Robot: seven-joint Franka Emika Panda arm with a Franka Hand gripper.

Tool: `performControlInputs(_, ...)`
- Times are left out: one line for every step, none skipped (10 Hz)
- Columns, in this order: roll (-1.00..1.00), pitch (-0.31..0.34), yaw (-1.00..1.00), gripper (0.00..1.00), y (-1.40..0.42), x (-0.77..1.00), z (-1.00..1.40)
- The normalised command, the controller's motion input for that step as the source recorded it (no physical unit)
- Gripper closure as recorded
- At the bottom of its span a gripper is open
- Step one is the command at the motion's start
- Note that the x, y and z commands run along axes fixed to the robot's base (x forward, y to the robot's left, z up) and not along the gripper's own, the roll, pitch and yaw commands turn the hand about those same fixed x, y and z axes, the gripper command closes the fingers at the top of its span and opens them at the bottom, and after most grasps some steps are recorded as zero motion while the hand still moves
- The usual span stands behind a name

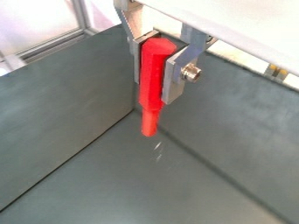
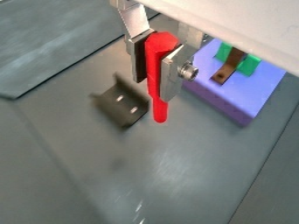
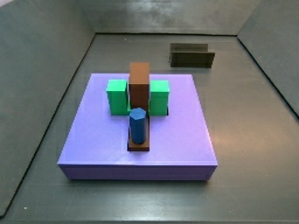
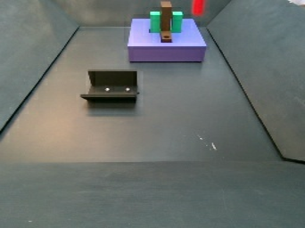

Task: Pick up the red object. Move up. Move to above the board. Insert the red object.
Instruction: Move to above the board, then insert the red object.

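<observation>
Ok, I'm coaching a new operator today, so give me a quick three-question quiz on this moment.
1. True or false: the gripper is shut on the red object.
2. Which piece stands on the brown strip of the board: A) blue peg, B) yellow ring, C) white cube?
3. What dark item stands on the floor apart from the board?

Key: 1 true, held off the floor in both wrist views. 2 A. 3 the fixture.

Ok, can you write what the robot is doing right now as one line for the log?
gripper: shut on red object | lifted off floor | fixture below | board to the side | not inserted
</observation>
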Motion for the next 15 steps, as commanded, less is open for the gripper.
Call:
performControlInputs(-0.03,0.027,-0.03,1.0,-1.4,0.08,0.13)
performControlInputs(-0.03,0.034,-0.01,1.0,-1.4,0.08,0.13)
performControlInputs(-0.02,0.024,0.0,1.0,-1.4,0.08,0.13)
performControlInputs(-0.01,0.021,0.0,1.0,-1.4,0.08,0.14)
performControlInputs(-0.01,0.024,0.0,1.0,-1.4,0.08,0.15)
performControlInputs(0.0,0.04,0.01,1.0,-1.4,0.08,0.15)
performControlInputs(0.0,0.068,0.01,1.0,-1.4,0.1,0.16)
performControlInputs(0.0,0.085,0.01,1.0,-1.4,0.11,0.16)
performControlInputs(0.01,0.123,0.01,1.0,-1.4,0.15,0.16)
performControlInputs(0.0,0.144,0.01,1.0,-1.4,0.19,0.17)
performControlInputs(0.03,0.165,0.0,1.0,-0.66,0.12,0.1)
performControlInputs(0.03,0.161,0.01,1.0,-0.4,0.11,0.07)
performControlInputs(0.01,0.11,0.01,1.0,-0.18,0.07,0.04)
performControlInputs(0.1,0.001,0.0,1.0,0.0,0.0,-0.08)
performControlInputs(0.08,0.004,0.0,1.0,0.0,0.0,-0.04)
